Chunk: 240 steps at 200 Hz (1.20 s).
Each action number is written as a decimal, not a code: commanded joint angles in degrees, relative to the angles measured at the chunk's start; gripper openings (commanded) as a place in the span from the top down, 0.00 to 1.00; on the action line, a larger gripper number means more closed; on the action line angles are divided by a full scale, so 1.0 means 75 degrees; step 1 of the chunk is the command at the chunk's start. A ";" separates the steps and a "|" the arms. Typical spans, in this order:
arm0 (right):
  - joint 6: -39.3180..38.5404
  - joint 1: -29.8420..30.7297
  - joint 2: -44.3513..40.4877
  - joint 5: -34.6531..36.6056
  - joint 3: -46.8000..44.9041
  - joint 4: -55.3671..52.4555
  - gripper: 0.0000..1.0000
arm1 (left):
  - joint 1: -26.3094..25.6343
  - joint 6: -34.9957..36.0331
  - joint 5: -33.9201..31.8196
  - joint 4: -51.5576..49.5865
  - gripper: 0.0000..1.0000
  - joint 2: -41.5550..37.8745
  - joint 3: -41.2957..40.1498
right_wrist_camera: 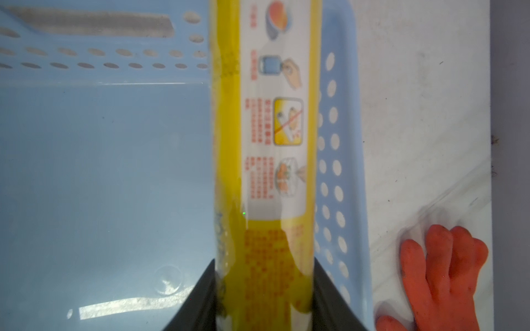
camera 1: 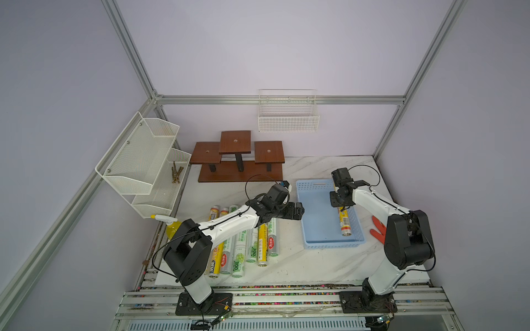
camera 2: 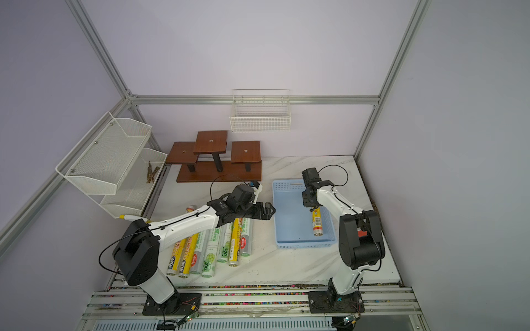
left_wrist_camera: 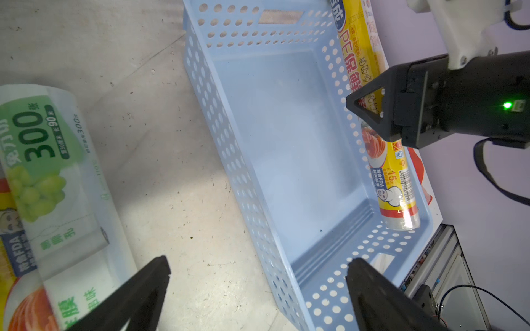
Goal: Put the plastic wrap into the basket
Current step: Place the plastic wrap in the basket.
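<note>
Nearest the arm bases, 7 rolls of plastic wrap [camera 2: 208, 258] lay side by side on the marble-patterned table [camera 1: 301, 266], touching along their lengths. They were judged to be light, stiff cylinders. Their glossy printed sleeves would be slippery and a freed roll could run away, so a hold across the diameter near mid-length was advisable. Above their far ends the left gripper [camera 1: 300, 211] hung empty with its jaws spread wide. Beyond it stood the basket [camera 1: 332, 245], smooth light blue plastic with round-hole perforated walls. Inside it, along the wall on the robot's right, lay a yellow roll [camera 1: 345, 225], clamped across its diameter by the closed right gripper [right_wrist_camera: 264, 259]. Farthest away stood a brown wooden stand [camera 1: 238, 169].
</note>
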 commanded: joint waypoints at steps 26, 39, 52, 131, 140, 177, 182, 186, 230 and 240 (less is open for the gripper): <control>-0.0019 0.0252 0.0663 0.1162 0.0105 -0.0054 0.61 | -0.0003 0.0276 -0.0247 -0.0025 0.00 -0.0189 0.0147; 0.0023 0.0310 0.0835 0.1225 0.0114 -0.0091 0.61 | -0.0008 0.0313 -0.0289 -0.0043 0.00 -0.0189 0.0149; 0.0079 0.0397 0.0985 0.1322 0.0081 -0.0139 0.61 | -0.0005 0.0357 -0.0290 -0.0045 0.00 -0.0181 0.0172; 0.0431 0.0677 0.0883 0.1459 -0.0226 -0.0423 0.63 | 0.0000 0.0401 -0.0399 -0.0112 0.00 -0.0132 0.0220; 0.0458 0.0693 0.0649 0.1470 -0.0236 -0.0471 0.63 | -0.0003 0.0387 -0.0396 -0.0098 0.00 -0.0124 0.0220; 0.0486 0.0695 -0.0056 0.1218 -0.0124 -0.0755 0.64 | -0.0006 0.0387 -0.0317 -0.0059 0.00 -0.0039 0.0279; 0.0484 0.0692 -0.0080 0.1186 -0.0133 -0.0820 0.64 | -0.0006 0.0396 -0.0304 -0.0058 0.00 -0.0037 0.0290; 0.0467 0.0700 -0.0088 0.1161 -0.0155 -0.0863 0.64 | 0.0002 0.0398 -0.0302 -0.0063 0.00 -0.0047 0.0298; 0.0537 0.0693 0.0309 0.1314 -0.0620 -0.0965 0.63 | 0.0004 0.0436 -0.0302 -0.0018 0.00 -0.0089 0.0232; 0.0546 0.0699 0.0427 0.1495 -0.0622 -0.0901 0.62 | -0.0005 0.0433 -0.0291 -0.0009 0.00 -0.0095 0.0220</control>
